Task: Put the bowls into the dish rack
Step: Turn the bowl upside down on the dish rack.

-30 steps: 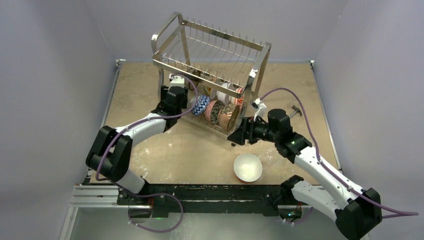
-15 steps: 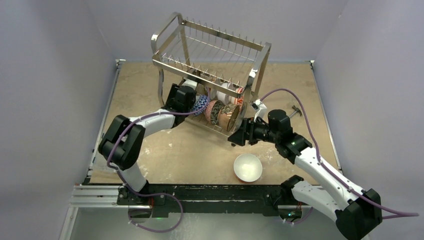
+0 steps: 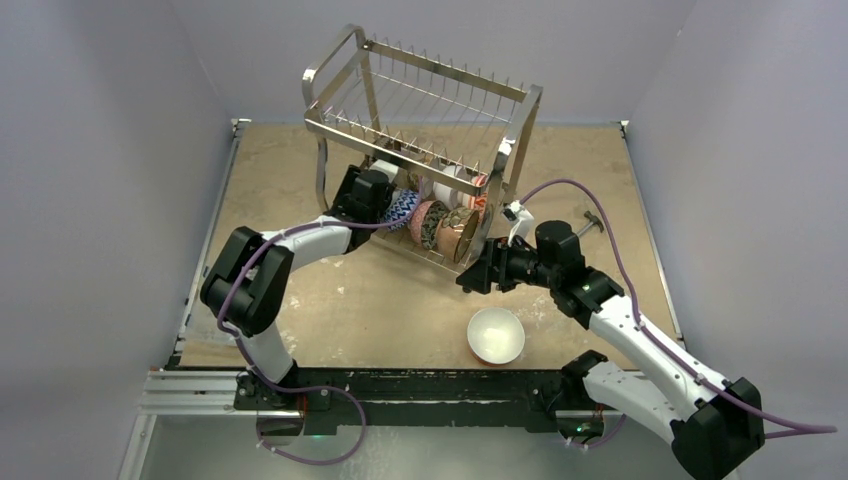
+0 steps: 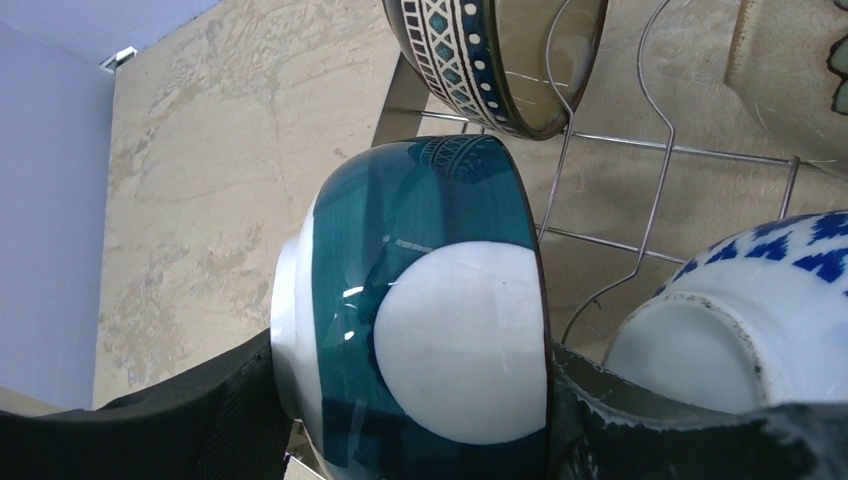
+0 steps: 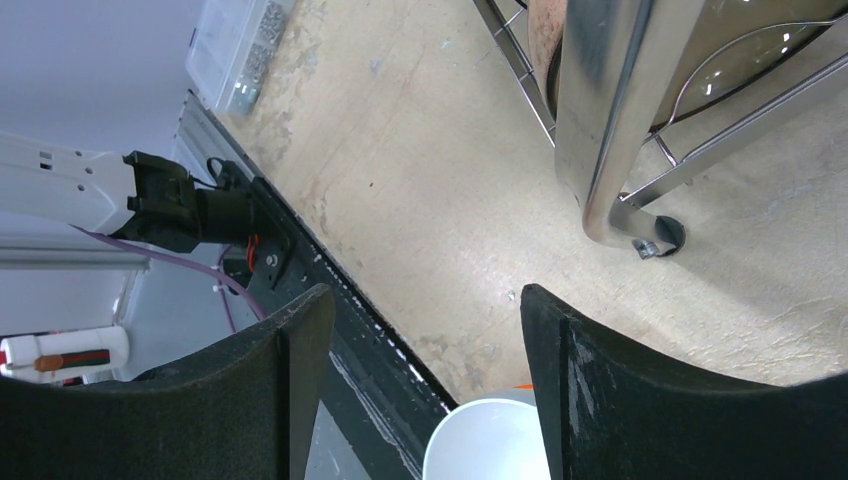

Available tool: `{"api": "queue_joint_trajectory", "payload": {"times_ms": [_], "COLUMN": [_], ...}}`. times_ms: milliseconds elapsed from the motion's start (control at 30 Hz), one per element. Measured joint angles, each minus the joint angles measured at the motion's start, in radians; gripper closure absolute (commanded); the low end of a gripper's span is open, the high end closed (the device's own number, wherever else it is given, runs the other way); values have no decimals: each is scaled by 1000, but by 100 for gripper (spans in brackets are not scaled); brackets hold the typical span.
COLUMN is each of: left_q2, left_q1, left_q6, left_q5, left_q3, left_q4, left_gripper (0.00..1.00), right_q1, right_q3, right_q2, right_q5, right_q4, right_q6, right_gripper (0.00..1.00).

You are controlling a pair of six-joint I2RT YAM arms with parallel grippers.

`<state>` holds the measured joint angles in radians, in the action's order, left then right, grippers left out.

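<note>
The left fingers (image 4: pixel 225 425) are clamped on a teal bowl (image 4: pixel 430 320), one finger against its foot and the other across its mouth, at the left end of the dish rack (image 3: pixel 524 135) and its lower tier. The right fingers (image 5: pixel 275 385) stand apart with nothing between them, just beside the rack's near right leg.

The likeliest trouble is the teal bowl itself. Its glaze is glossy and it is held end to end, so it may slip or twist if it catches on a wire. Whether it already rests on the wires cannot be told from the wrist view. A blue-and-white bowl (image 4: pixel 745 320) sits just beside it, and a sideways nudge could knock the two together or tip the neighbour out of its slot. A hard push could also shove the whole rack across the table (image 3: pixel 380 300). The right fingers are near enough to the leg that a careless swing might strike it. The white bowl (image 3: pixel 496 334) lies near the table's near edge, and a poor grab could send it towards that edge.

By count there is one rack, with two tiers, and the upper one shows no bowls. One bowl is held and one lies loose on the table. At least five stand on edge in the lower tier, but wires hide the exact number.
</note>
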<state>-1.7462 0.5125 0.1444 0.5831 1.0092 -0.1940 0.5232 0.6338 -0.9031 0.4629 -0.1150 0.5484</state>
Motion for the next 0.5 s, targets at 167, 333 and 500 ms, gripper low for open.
{"api": "queue_joint_trajectory", "payload": {"times_ms": [167, 333, 500], "left_q2": [-1, 13, 40], "left_q1": [0, -8, -5], "left_q6": [6, -3, -22], "left_q5": [-4, 24, 45], "left_q3": [1, 1, 1], "left_q4": [0, 2, 8], "left_gripper": [19, 13, 10], "right_q1": [0, 0, 0], "right_q3": [0, 0, 0], "right_q2": [0, -1, -5], "right_q5": [0, 0, 0], "right_q4": [0, 0, 1], "right_q6": [0, 0, 0], "right_gripper": [29, 29, 29]}}
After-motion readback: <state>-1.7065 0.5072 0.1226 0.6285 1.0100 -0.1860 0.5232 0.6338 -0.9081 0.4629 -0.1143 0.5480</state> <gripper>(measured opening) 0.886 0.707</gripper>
